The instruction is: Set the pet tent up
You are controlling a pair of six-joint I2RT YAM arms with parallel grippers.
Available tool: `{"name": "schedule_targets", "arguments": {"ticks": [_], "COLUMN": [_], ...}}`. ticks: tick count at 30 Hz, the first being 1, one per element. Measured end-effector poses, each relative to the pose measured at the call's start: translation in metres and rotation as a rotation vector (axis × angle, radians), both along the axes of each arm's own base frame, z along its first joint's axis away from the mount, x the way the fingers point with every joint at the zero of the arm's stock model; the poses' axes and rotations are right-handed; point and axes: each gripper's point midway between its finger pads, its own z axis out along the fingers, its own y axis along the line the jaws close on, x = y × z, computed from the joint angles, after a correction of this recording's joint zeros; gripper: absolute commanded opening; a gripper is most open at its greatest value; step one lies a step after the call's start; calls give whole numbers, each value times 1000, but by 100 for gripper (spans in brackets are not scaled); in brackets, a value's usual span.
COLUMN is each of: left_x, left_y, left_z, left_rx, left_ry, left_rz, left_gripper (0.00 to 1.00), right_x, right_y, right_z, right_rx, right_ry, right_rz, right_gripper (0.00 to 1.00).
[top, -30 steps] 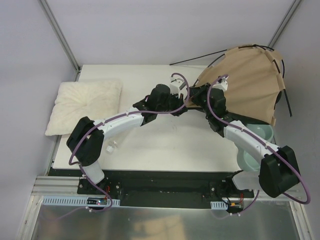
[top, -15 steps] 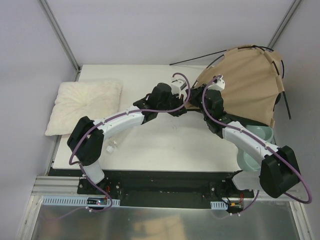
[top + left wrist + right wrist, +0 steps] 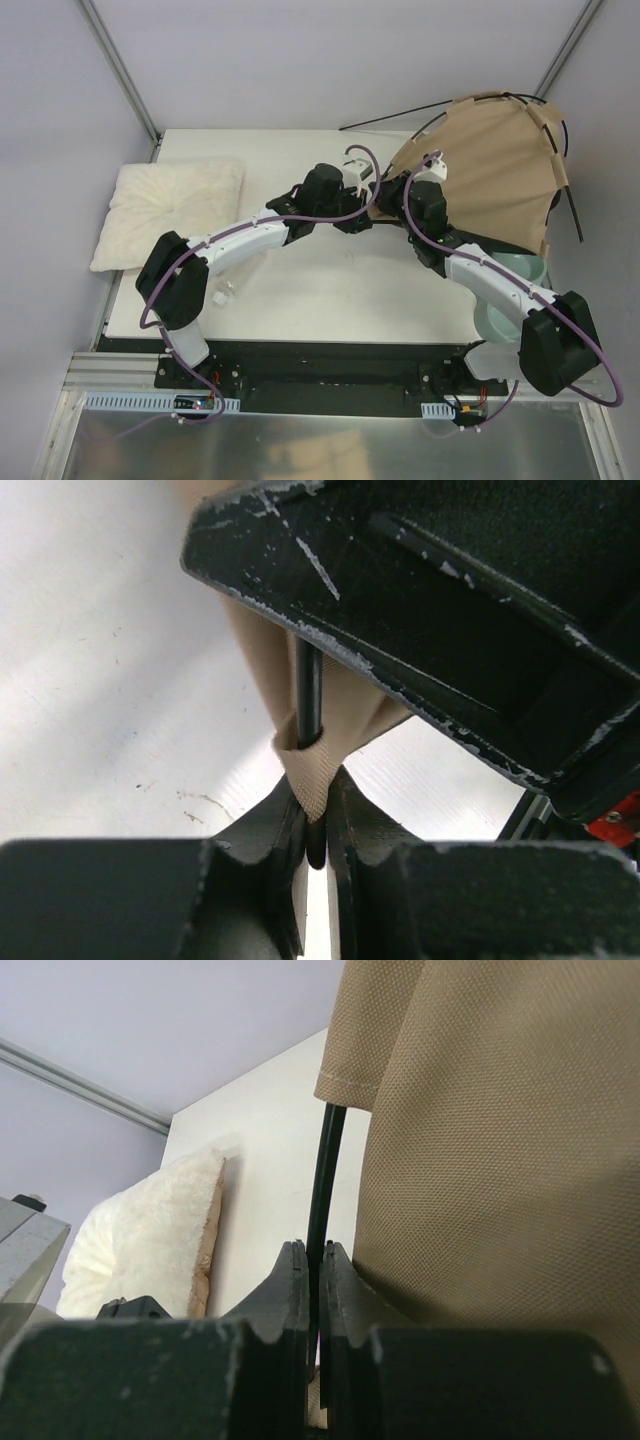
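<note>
The pet tent (image 3: 500, 170) is a tan fabric sheet on thin black poles, half raised at the table's back right. Both grippers meet at its near-left corner. My left gripper (image 3: 368, 212) (image 3: 317, 802) is shut on the tip of a black pole (image 3: 309, 690), where that pole passes through a tan fabric loop (image 3: 312, 770). The right gripper (image 3: 392, 195) (image 3: 316, 1260) is shut on the same kind of black pole (image 3: 325, 1160), just below the tan fabric's edge (image 3: 500, 1160). In the left wrist view the right gripper's black body (image 3: 450, 600) fills the top.
A cream fluffy pillow (image 3: 170, 210) (image 3: 150, 1240) lies at the table's left side. A pale green tub (image 3: 510, 290) sits at the right edge under the right arm. A small white object (image 3: 222, 294) lies near the left arm's base. Loose pole ends (image 3: 575, 215) stick out past the tent.
Both wrists have shifted slightly at the tent's near-left corner. Each gripper keeps its hold on the pole.
</note>
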Motion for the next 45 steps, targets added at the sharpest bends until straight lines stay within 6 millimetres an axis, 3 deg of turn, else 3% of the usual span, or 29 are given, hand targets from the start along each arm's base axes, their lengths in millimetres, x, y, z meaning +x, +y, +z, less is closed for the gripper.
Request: {"name": "schedule_targets", "arguments": {"ticks": [5, 20, 27, 32, 36, 41, 43, 45], "left_x": [2, 10, 26, 41, 48, 64, 75, 81], "left_y": [7, 48, 77, 87, 72, 24, 2, -18], "left_z": [-2, 8, 38, 62, 95, 142, 151, 146], "left_rx": [14, 22, -19, -68, -151, -320, -370, -391], "left_ry": [16, -14, -67, -85, -100, -86, -80, -54], "left_rz": [15, 119, 213, 257, 209, 78, 26, -23], "left_gripper": [34, 46, 51, 54, 54, 53, 54, 53], "right_x": [-1, -16, -45, -74, -92, -105, -109, -113], "right_y": [-7, 3, 14, 8, 1, -6, -9, -13], "right_z": [-13, -30, -30, -42, -52, -53, -53, -54], "right_rx": [-46, -80, -59, -82, -107, -124, -127, -130], "right_ry": [17, 76, 80, 93, 107, 106, 105, 110], "right_rz": [-4, 103, 239, 302, 327, 333, 329, 323], "right_gripper": [0, 0, 0, 4, 9, 12, 12, 12]}}
